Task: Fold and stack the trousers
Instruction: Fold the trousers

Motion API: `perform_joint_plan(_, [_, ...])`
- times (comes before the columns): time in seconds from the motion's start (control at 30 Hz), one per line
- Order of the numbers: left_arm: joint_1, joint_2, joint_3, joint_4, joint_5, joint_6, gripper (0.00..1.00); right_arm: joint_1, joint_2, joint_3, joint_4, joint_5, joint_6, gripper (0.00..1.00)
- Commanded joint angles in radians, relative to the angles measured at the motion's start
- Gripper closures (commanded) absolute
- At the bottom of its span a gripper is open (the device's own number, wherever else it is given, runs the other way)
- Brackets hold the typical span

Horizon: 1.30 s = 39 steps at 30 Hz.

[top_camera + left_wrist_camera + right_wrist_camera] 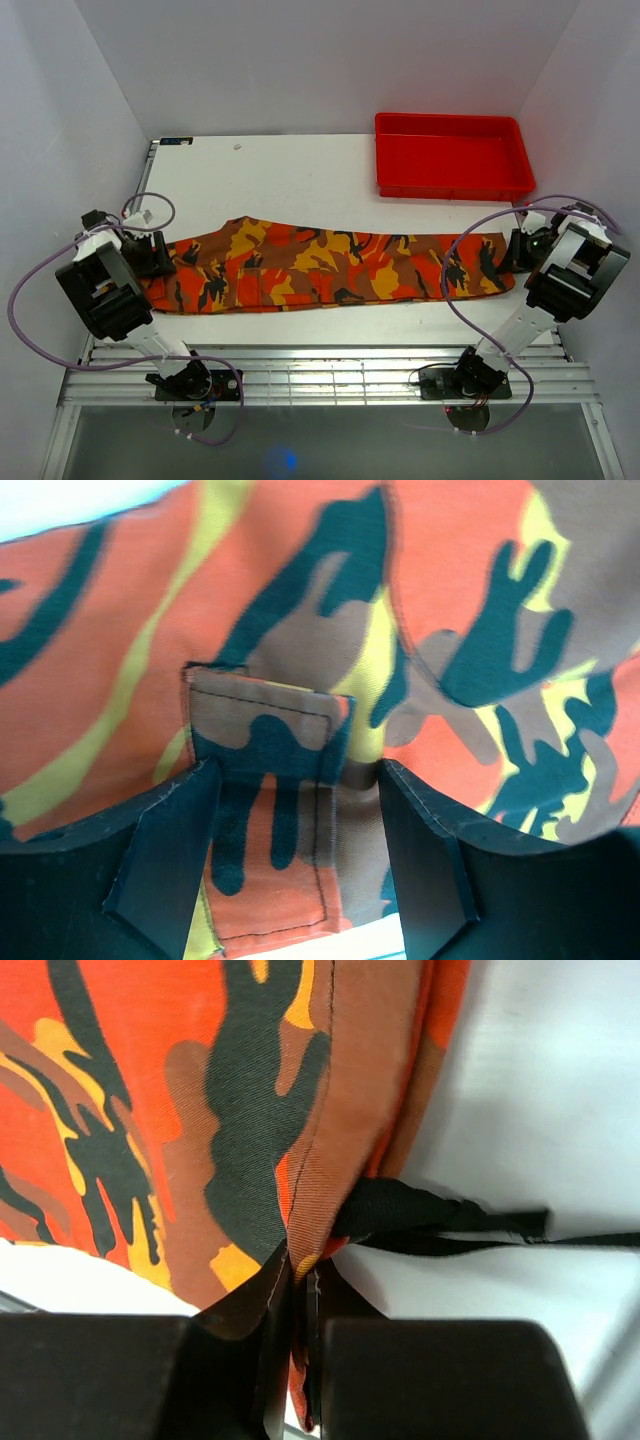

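The long cloth trousers in orange, red, yellow and dark brown camouflage print lie stretched flat across the middle of the white desk, waist toward the left edge and hems toward the right edge, with a plain red plastic tray well apart at the far right corner. The right hand is pinched narrow on the hem's stitched edge, just beside a black cord that trails from the cuff onto the desk. The left hand stands wide, its dark fingers either side of a sewn camouflage patch near the waist end, gripping nothing yet. The step looks like taking both ends for an end-to-end fold. To do it well, the left hand should probably close over the whole waistband, not the patch alone, since the woven cloth is limp and layers could slip apart. Lifting both ends evenly would keep the seams aligned and stop the slack middle from dragging or creasing.
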Motion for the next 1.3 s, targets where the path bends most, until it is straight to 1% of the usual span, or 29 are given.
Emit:
perform_joint_plan(0.0, [-0.081, -0.070, -0.037, -0.034, 0.038, 0.009, 0.25, -0.040, -0.116, 0.091, -0.048, 0.051, -0.046, 0.92])
perform_joint_plan(0.1, [-0.127, -0.112, -0.048, -0.034, 0.062, 0.002, 0.24, -0.078, -0.134, 0.130, -0.053, 0.137, -0.081, 0.92])
perform_joint_plan(0.27, [-0.141, -0.159, -0.010, -0.053, 0.110, -0.016, 0.20, -0.126, -0.128, 0.232, -0.094, 0.182, -0.145, 0.92])
perform_joint_plan(0.37, [-0.141, -0.175, 0.011, -0.079, 0.140, -0.007, 0.19, -0.114, -0.142, 0.272, -0.160, 0.117, -0.159, 0.92])
perform_joint_plan(0.4, [-0.139, -0.178, 0.011, -0.079, 0.142, -0.005, 0.19, -0.103, -0.148, 0.279, -0.210, 0.044, -0.159, 0.92])
perform_joint_plan(0.5, [-0.141, -0.164, 0.003, -0.076, 0.136, -0.004, 0.19, -0.025, -0.194, 0.242, -0.252, -0.082, -0.129, 0.92])
perform_joint_plan(0.53, [-0.141, -0.159, -0.005, -0.071, 0.134, -0.002, 0.19, 0.004, -0.211, 0.219, -0.243, -0.097, -0.110, 0.92])
perform_joint_plan(0.57, [-0.141, -0.152, -0.011, -0.064, 0.136, -0.002, 0.19, 0.079, -0.251, 0.172, -0.230, -0.111, -0.072, 0.92])
perform_joint_plan(0.63, [-0.141, -0.149, -0.038, -0.050, 0.142, -0.010, 0.19, 0.165, -0.286, 0.130, -0.179, -0.151, -0.021, 0.92])
perform_joint_plan(0.67, [-0.142, -0.144, -0.048, -0.045, 0.150, -0.013, 0.18, 0.255, -0.315, 0.104, -0.162, -0.162, 0.033, 0.92])
perform_joint_plan(0.73, [-0.142, -0.140, -0.068, -0.036, 0.153, -0.016, 0.18, 0.339, -0.335, 0.090, -0.125, -0.206, 0.094, 0.92])
perform_joint_plan(0.77, [-0.142, -0.135, -0.074, -0.030, 0.154, -0.018, 0.18, 0.418, -0.346, 0.082, -0.078, -0.217, 0.158, 0.92])
perform_joint_plan(0.8, [-0.142, -0.133, -0.080, -0.025, 0.154, -0.018, 0.18, 0.460, -0.349, 0.069, -0.053, -0.232, 0.190, 0.92])
perform_joint_plan(0.83, [-0.142, -0.130, -0.091, -0.021, 0.156, -0.022, 0.17, 0.530, -0.357, 0.053, -0.017, -0.249, 0.225, 0.92])
perform_joint_plan(0.87, [-0.142, -0.127, -0.094, -0.012, 0.157, -0.024, 0.17, 0.561, -0.363, 0.026, 0.092, -0.265, 0.318, 0.92])
perform_joint_plan(0.9, [-0.144, -0.118, -0.098, -0.010, 0.162, -0.027, 0.17, 0.595, -0.366, -0.038, 0.158, -0.283, 0.372, 0.92])
perform_joint_plan(0.93, [-0.142, -0.115, -0.104, -0.008, 0.165, -0.031, 0.17, 0.676, -0.365, -0.065, 0.222, -0.288, 0.420, 0.92])
perform_joint_plan(0.97, [-0.144, -0.110, -0.108, -0.005, 0.168, -0.033, 0.17, 0.714, -0.358, -0.082, 0.276, -0.288, 0.495, 0.92])
perform_joint_plan(1.0, [-0.144, -0.109, -0.112, -0.005, 0.171, -0.036, 0.16, 0.754, -0.351, -0.094, 0.373, -0.273, 0.532, 0.92])
perform_joint_plan(1.03, [-0.145, -0.107, -0.114, -0.005, 0.173, -0.034, 0.16, 0.826, -0.333, -0.108, 0.418, -0.263, 0.554, 0.92])
perform_joint_plan(1.07, [-0.147, -0.107, -0.118, -0.004, 0.173, -0.033, 0.16, 0.859, -0.322, -0.108, 0.456, -0.254, 0.612, 0.92])
perform_joint_plan(1.1, [-0.147, -0.107, -0.120, -0.004, 0.171, -0.031, 0.16, 0.892, -0.308, -0.102, 0.497, -0.221, 0.623, 0.92])
perform_joint_plan(1.13, [-0.147, -0.107, -0.121, -0.004, 0.165, -0.028, 0.15, 0.949, -0.273, -0.071, 0.501, -0.202, 0.626, 0.92])
perform_joint_plan(1.23, [-0.147, -0.106, -0.131, 0.002, 0.148, -0.027, 0.15, 1.014, -0.219, -0.041, 0.547, -0.182, 0.670, 0.92])
perform_joint_plan(1.27, [-0.145, -0.106, -0.134, 0.005, 0.148, -0.028, 0.14, 1.025, -0.213, -0.039, 0.570, -0.176, 0.719, 0.92])
